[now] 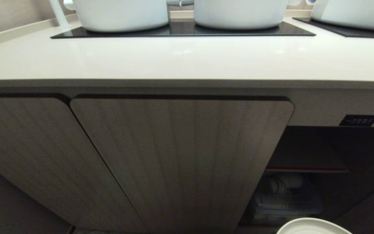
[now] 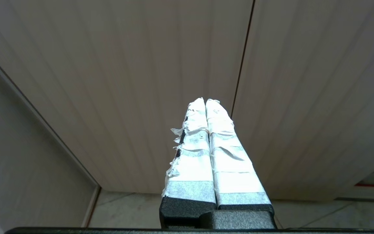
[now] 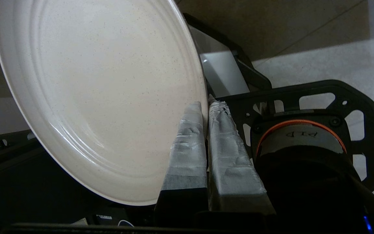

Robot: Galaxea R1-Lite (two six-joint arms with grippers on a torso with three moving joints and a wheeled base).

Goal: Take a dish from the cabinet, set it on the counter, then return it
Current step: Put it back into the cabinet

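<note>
The cream-beige dish [image 3: 102, 97] fills much of the right wrist view, and my right gripper [image 3: 205, 104] is shut on its rim, one taped finger on each face. Its rim [image 1: 313, 226] also peeks in at the bottom edge of the head view, below the open right side of the cabinet [image 1: 307, 182]. The ribbed cabinet doors [image 1: 180, 162] are closed in the middle and on the left. The cream counter [image 1: 187, 58] runs across above them. My left gripper [image 2: 205, 101] is shut with nothing in it, pointing at the ribbed doors [image 2: 141, 81].
White pots [image 1: 122, 14] [image 1: 240, 13] stand on a black cooktop panel [image 1: 180, 31] at the back of the counter. Inside the open cabinet a shelf with a red edge [image 1: 305, 169] sits above a clear plastic box of dishware [image 1: 284, 201]. A small black label [image 1: 358, 120] is above the opening.
</note>
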